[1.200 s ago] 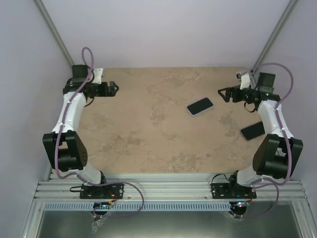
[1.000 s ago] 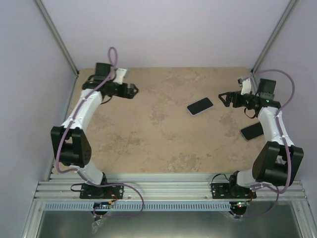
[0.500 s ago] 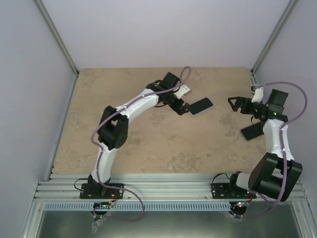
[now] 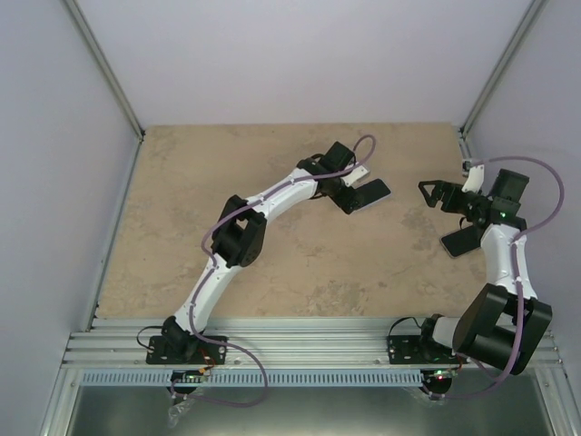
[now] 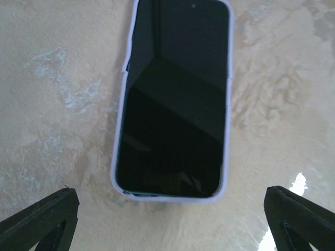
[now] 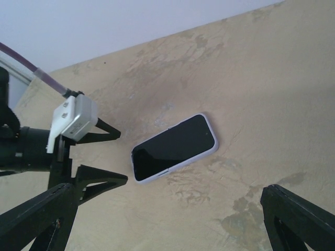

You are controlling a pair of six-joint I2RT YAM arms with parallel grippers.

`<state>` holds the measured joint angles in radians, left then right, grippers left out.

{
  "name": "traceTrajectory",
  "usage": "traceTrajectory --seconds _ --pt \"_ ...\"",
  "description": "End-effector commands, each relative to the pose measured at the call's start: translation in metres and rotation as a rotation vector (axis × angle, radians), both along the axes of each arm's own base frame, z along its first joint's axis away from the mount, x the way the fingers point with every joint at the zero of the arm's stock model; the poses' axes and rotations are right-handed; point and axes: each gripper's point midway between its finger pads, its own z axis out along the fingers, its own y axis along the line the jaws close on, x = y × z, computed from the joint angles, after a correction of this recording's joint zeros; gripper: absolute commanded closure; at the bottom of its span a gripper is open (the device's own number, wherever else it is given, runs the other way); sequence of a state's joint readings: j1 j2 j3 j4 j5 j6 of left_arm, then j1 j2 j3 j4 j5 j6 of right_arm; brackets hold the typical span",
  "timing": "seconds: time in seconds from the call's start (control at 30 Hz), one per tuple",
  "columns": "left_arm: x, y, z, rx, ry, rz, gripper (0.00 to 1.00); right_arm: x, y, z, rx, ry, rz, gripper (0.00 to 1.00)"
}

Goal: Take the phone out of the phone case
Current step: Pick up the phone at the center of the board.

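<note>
Phone [image 5: 172,104], face up in its phone case [image 5: 119,151], lies lengthwise away from the spread left gripper [image 6: 123,157]; right gripper [image 4: 424,193] gapes beyond it.

Near short end of cased phone [image 5: 175,99]: occupied by left gripper [image 5: 171,209], jaws spread wider than case, fingertips [image 5: 47,219] apart from it. Bare table [image 4: 363,263] along both long edges and past far end. Open gap between cased phone and right gripper [image 4: 425,194], jaws likewise wide. Under right arm [image 4: 504,263]: dark flat slab [image 4: 463,241] by right table edge. Diagonally across table centre: left arm [image 4: 272,191].
</note>
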<state>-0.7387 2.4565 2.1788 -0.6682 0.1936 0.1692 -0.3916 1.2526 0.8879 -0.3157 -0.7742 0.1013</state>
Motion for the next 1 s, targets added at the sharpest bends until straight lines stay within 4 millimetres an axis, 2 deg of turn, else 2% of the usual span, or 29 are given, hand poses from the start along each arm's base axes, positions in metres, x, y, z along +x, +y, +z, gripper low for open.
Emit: traceTrajectory --seconds 0.0,0.13,0.53,0.8,0.97 --pt "0.015 -0.003 -0.014 0.028 -0.045 0.013 0.01 -0.001 -0.002 0.006 -0.002 -0.033 -0.005 0.02" --pt "0.023 -0.008 -0.025 0.026 -0.043 0.03 0.01 -0.001 -0.002 0.007 -0.004 -0.034 -0.007 0.02" --pt "0.019 -0.025 -0.057 0.004 -0.004 0.011 0.01 0.001 -0.005 0.0 -0.005 -0.016 -0.015 0.02" --pt "0.01 -0.046 -0.059 -0.042 -0.007 -0.025 0.01 0.002 -0.006 -0.004 -0.009 -0.007 -0.019 0.02" --pt "0.015 -0.045 -0.072 0.026 -0.06 0.014 0.01 0.003 -0.008 -0.003 -0.008 -0.005 -0.025 0.02"
